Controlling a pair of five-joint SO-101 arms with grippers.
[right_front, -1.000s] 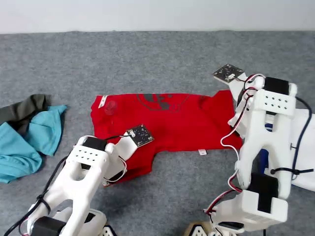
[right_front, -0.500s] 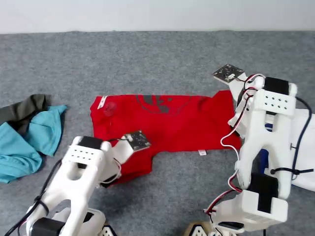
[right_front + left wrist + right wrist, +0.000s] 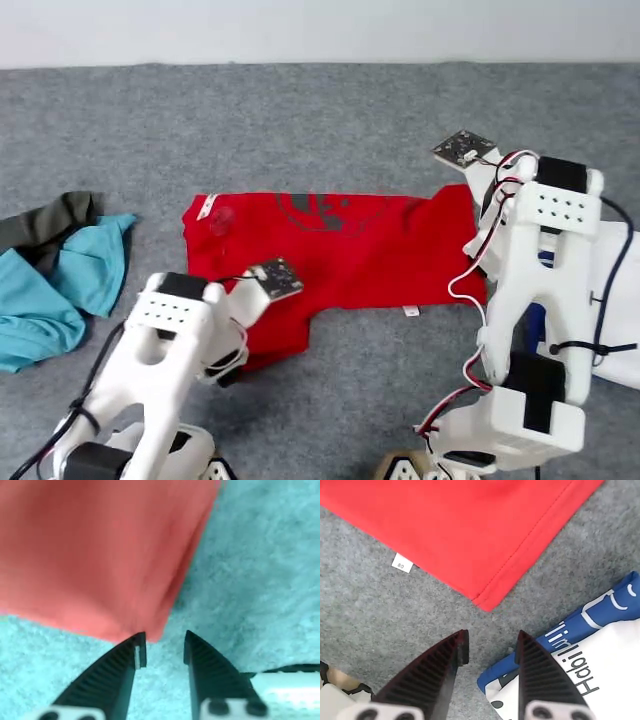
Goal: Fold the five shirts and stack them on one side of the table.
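A red shirt [image 3: 340, 250] lies folded in half lengthwise in the middle of the grey table, print side up. My left arm [image 3: 170, 340] stands at the shirt's near left corner. In the left wrist view the left gripper [image 3: 163, 647] is open, one fingertip [image 3: 139, 647] at the hem of the red shirt [image 3: 100, 555], with grey felt between the fingers. My right arm [image 3: 545, 260] stands at the shirt's right end. The right gripper [image 3: 491, 647] is open above bare felt, just short of the red shirt's corner [image 3: 485, 600].
A folded white and blue shirt [image 3: 618, 300] lies at the right edge, partly under the right arm, and beside the right gripper [image 3: 590, 650]. A loose heap of teal shirts [image 3: 50, 290] and a dark one [image 3: 50, 222] sits at the left edge. A small white tag [image 3: 401, 563] pokes from the red hem.
My left arm has drawn back a little toward the near left. The red shirt's near left flap shifted slightly. The right arm has not moved.
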